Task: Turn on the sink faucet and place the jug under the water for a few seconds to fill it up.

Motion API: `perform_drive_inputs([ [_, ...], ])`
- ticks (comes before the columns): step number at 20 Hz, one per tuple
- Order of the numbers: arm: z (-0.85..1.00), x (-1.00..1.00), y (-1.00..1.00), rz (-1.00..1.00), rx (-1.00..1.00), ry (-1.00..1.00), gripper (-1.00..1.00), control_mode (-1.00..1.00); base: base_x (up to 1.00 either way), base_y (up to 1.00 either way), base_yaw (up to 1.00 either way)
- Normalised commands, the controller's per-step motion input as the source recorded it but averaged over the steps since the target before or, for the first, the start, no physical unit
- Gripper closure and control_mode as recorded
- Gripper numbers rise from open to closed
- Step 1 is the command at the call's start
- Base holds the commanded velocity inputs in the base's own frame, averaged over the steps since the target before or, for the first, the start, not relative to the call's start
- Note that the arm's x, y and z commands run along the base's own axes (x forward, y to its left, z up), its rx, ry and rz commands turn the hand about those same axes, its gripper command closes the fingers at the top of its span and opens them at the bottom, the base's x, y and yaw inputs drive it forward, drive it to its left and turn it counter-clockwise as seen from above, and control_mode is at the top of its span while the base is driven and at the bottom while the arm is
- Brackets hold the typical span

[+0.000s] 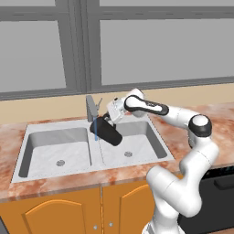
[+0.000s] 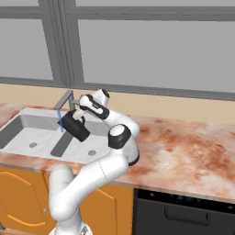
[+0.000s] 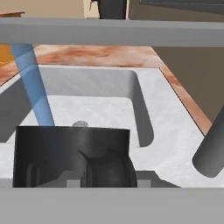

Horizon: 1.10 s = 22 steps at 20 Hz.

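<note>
Tilting black matte jug point(image 1: 109, 132) underwater point(image 1: 95, 131)

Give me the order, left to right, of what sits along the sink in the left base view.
Left basin drain → water → jug → right basin drain → dishwasher.

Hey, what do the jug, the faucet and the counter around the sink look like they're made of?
Jug: matte black with no shine, maybe ceramic or plastic; the render leaves it open. Faucet: flat grey, probably brushed metal. Counter: mottled reddish-tan veining, looks like polished stone, likely granite or marble.
</note>
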Motion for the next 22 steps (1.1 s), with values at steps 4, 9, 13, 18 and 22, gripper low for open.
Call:
perform_drive_inputs([
  [4,0.0,-0.13,0.05,0.0,0.0,-0.09,1.0,-1.0,0.0,0.0,0.0],
  [9,0.0,-0.09,0.17,0.0,0.0,-0.15,1.0,-1.0,0.0,0.0,0.0],
  [13,0.0,0.0,0.25,0.0,0.0,-0.23,1.0,-1.0,0.0,0.0,0.0],
  [18,0.0,-0.06,0.25,0.0,0.0,-0.23,1.0,-1.0,0.0,0.0,0.0],
  [22,0.0,-0.11,0.24,0.0,0.0,-0.19,1.0,-1.0,0.0,0.0,0.0],
])
